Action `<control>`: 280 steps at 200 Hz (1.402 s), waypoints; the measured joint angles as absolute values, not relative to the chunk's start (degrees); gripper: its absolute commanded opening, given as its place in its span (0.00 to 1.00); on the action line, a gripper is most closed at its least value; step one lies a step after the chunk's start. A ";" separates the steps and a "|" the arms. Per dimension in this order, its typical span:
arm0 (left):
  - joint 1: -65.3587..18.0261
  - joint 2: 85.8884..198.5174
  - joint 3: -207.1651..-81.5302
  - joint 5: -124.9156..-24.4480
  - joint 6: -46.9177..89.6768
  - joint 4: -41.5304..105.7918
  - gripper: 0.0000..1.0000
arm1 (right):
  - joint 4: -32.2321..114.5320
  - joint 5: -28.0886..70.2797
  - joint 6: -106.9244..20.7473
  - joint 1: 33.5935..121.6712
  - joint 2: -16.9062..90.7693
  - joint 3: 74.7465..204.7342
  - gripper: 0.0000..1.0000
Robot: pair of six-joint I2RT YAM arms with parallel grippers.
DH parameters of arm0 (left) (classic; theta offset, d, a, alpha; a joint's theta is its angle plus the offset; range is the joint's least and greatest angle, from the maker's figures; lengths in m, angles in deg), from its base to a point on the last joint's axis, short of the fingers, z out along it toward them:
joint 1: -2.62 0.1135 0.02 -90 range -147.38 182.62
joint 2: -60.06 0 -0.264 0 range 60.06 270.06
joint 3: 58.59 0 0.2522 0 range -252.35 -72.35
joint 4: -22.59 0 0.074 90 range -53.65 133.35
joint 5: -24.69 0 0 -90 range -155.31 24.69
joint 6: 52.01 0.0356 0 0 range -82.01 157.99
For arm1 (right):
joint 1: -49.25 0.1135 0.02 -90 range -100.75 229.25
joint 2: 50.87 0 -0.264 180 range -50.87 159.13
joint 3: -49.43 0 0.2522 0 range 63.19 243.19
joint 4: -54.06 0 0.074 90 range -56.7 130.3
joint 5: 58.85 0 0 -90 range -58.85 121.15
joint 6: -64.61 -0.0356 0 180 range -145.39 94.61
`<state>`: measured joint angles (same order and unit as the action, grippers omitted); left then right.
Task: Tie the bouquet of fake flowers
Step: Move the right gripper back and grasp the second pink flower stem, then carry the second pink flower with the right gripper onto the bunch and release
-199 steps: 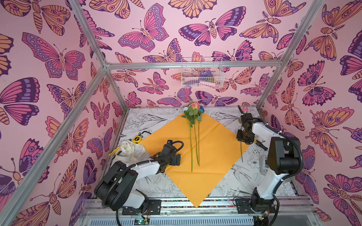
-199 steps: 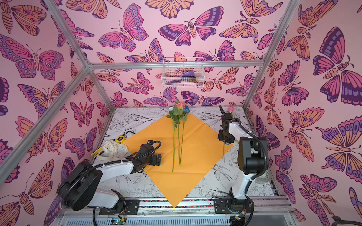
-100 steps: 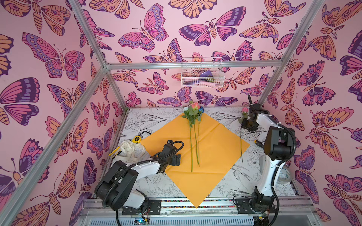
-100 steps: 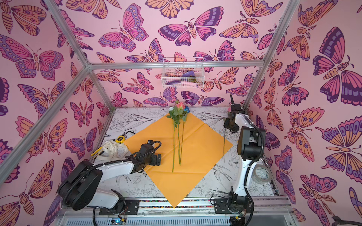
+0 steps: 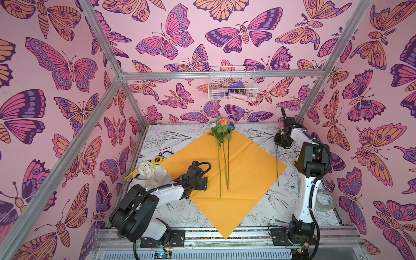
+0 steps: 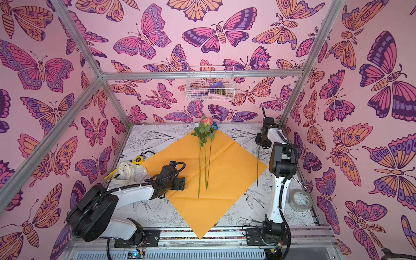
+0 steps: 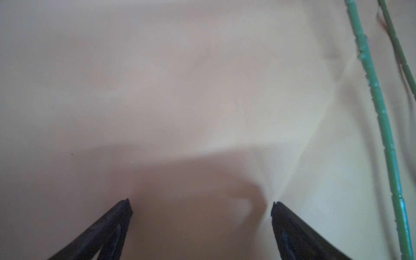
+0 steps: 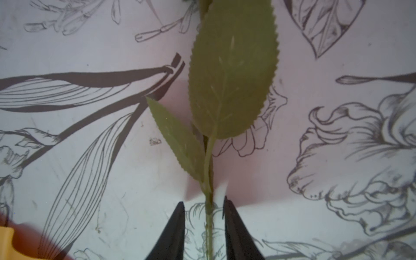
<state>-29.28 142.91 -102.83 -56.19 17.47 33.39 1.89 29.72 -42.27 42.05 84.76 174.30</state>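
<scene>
The loose flower (image 8: 231, 78) lies on the printed mat (image 8: 337, 157), its stem between the tips of the right gripper (image 8: 204, 200). A second ago this gripper stood lower on the stem. Now, near the leaves, its jaws are narrow but not yet clamped, so pickup is near. Three flowers (image 5: 221, 134) on the orange wrapping paper (image 5: 247, 171) rest beside the wide-apart left gripper (image 7: 200, 202), unmoved.

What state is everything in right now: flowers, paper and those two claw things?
orange wrapping paper: spread flat, unfolded.
three flowers: lying side by side on the paper, untied.
single flower: lying apart, by the paper's right corner.
left tool: open, empty, over the paper.
right tool: slightly open, astride the single flower's stem.
</scene>
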 measured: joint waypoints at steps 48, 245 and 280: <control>-29.30 142.91 -102.85 -56.14 17.43 33.41 0.99 | 1.78 28.14 -41.07 42.00 84.87 174.76 0.00; -29.30 142.95 -102.85 -55.70 17.34 33.54 0.99 | 9.86 17.61 -49.11 50.20 51.34 148.42 0.00; -29.30 143.11 -102.96 -55.57 17.36 33.56 0.99 | 12.81 15.84 -52.33 58.27 51.58 146.12 0.00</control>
